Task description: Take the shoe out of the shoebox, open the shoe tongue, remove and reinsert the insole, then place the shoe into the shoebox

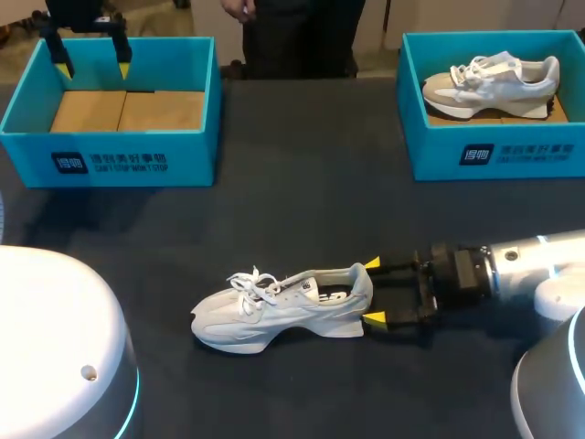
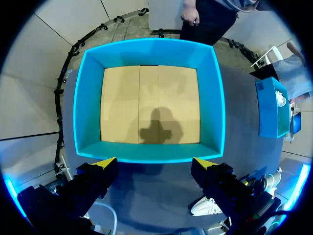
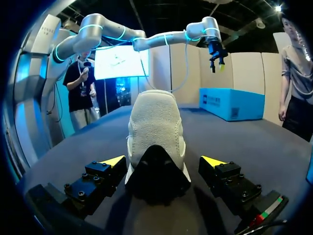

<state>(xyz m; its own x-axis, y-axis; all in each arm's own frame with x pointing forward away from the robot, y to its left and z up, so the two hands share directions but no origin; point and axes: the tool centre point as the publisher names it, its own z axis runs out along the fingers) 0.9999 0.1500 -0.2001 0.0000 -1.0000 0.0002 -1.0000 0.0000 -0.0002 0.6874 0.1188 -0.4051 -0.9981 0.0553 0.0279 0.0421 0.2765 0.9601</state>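
Two teal shoeboxes, two pale shoes and two claws are in play on the dark desk point(image 1: 302, 210). The left shoebox point(image 1: 196, 157) sits at the far left corner and the right shoebox point(image 1: 434, 151) at the far right corner. Each carries one dark label with white print on its front wall, one on the left point(image 1: 110, 163) and one on the right point(image 1: 521, 153).

The white shoe point(image 1: 283, 306) stands on its sole near the middle of the desk's front edge. Its toe points toward the left edge and its heel toward the right. The right claw point(image 1: 373, 292) is spread wide and low at that heel, one yellow tip on each side.

The right wrist view settles the contact. The heel point(image 3: 155, 142) sits between the fingers of the right claw point(image 3: 164, 160) with a gap on both sides, so it grips nothing. That view also catches the left claw point(image 3: 216, 56) hanging high above the left shoebox point(image 3: 230, 103).

The head view shows the second shoe point(image 1: 494, 82), lying inside the right shoebox.

Over in the far left corner, the left claw point(image 1: 92, 66) hovers above its box, fingers apart and gripping nothing. Its own camera looks straight down past the tips of the left claw point(image 2: 155, 164) onto the box's cardboard floor point(image 2: 149, 103).
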